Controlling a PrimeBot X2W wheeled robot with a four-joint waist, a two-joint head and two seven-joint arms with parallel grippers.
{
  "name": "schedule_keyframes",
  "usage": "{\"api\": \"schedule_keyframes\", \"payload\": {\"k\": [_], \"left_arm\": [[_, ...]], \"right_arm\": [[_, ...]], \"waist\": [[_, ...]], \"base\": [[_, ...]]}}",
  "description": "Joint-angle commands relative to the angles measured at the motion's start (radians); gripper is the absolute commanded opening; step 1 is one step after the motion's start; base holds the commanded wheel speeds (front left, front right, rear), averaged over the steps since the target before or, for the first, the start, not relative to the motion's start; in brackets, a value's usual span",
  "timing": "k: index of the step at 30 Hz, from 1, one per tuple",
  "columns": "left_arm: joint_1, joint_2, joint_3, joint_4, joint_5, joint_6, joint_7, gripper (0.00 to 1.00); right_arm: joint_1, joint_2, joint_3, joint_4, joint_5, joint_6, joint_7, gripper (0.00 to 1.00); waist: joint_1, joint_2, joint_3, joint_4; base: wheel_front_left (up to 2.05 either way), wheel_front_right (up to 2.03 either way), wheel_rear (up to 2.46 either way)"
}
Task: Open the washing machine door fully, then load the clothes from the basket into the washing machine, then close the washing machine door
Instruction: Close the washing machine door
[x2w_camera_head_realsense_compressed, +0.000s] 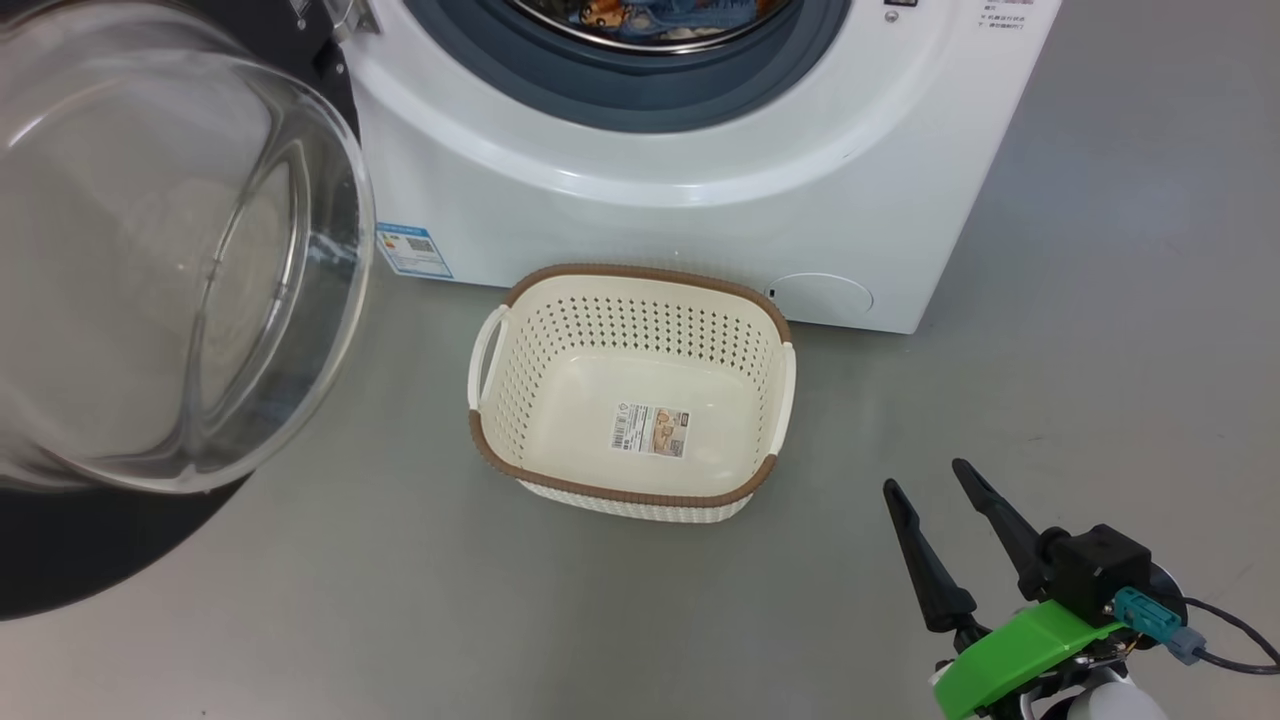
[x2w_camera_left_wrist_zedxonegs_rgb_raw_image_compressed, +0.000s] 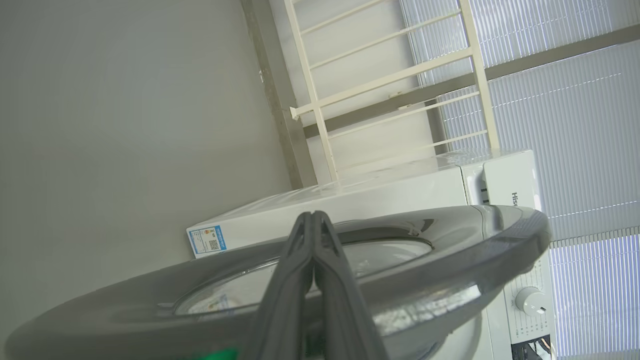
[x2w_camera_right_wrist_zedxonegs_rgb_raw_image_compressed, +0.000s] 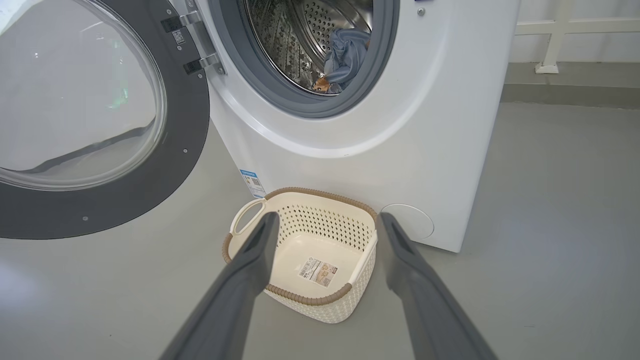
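1. Two grippers – left gripper (x2w_camera_left_wrist_zedxonegs_rgb_raw_image_compressed: 313, 216) fingers pressed together, against the washing machine door (x2w_camera_right_wrist_zedxonegs_rgb_raw_image_compressed: 186, 165) rim, contact unclear; right gripper (x2w_camera_head_realsense_compressed: 925, 476) released, jaws wide.
2. Door swung open, left of the washing machine (x2w_camera_head_realsense_compressed: 700, 230).
3. Blue orange-print clothes (x2w_camera_right_wrist_zedxonegs_rgb_raw_image_compressed: 345, 52) inside the drum (x2w_camera_right_wrist_zedxonegs_rgb_raw_image_compressed: 320, 25).
4. Cream basket (x2w_camera_head_realsense_compressed: 640, 272) on the floor (x2w_camera_head_realsense_compressed: 1100, 350) – just near of the machine front.

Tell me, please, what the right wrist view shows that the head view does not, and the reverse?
Right wrist view, not head: the perforated drum wall and a white rail in the background. Head view, not right wrist: the green bracket and teal connector behind the right pincer. Both: the empty basket with its label, the washing machine, the washing machine door swung open, blue clothes inside, and the right pincer open.
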Motion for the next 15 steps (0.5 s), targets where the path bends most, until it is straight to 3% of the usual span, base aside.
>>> {"api": "schedule_keyframes", "payload": {"k": [1,8,15], "left_arm": [[0.017,0.037,0.004,-0.046,-0.014,0.015,0.038,0.00],[0.072,0.017,0.007,-0.145,-0.051,0.049,0.118,0.00],[0.143,-0.017,-0.002,-0.274,-0.102,0.110,0.227,0.00]], "right_arm": [[-0.023,0.003,0.026,-0.018,0.004,0.003,-0.011,1.00],[-0.023,0.010,0.030,-0.004,0.011,0.003,-0.021,1.00],[-0.013,0.019,0.026,0.011,0.021,0.003,-0.036,1.00]], "waist": [[0.0000,-0.0001,-0.003,0.000],[0.0000,-0.0001,-0.016,-0.009],[0.0000,-0.0001,-0.029,-0.020]], "base": [[0.00,0.00,0.00],[0.00,0.00,0.00],[0.00,0.00,0.00]]}}
